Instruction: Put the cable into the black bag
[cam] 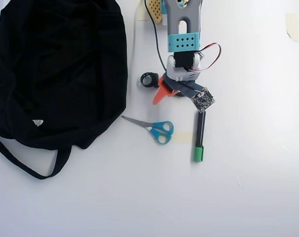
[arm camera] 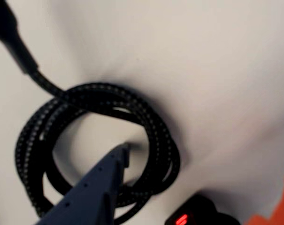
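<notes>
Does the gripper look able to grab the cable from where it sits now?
Probably yes. In the wrist view one finger already pokes inside the cable coil on the bare table, nothing covering it. The jaws are open enough.

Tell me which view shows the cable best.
The wrist view: the cable fills the frame as a coil on the white table, one of the fingers inside its loop. In the overhead view the arm hides it.

Grey arm (cam: 183, 19) with a teal perforated band, white servo block, red-white-black wires looping off at 3 o'clock. Orange and slate-grey fingers (cam: 161, 94), small bare circuit board at 4 o'clock.
</notes>
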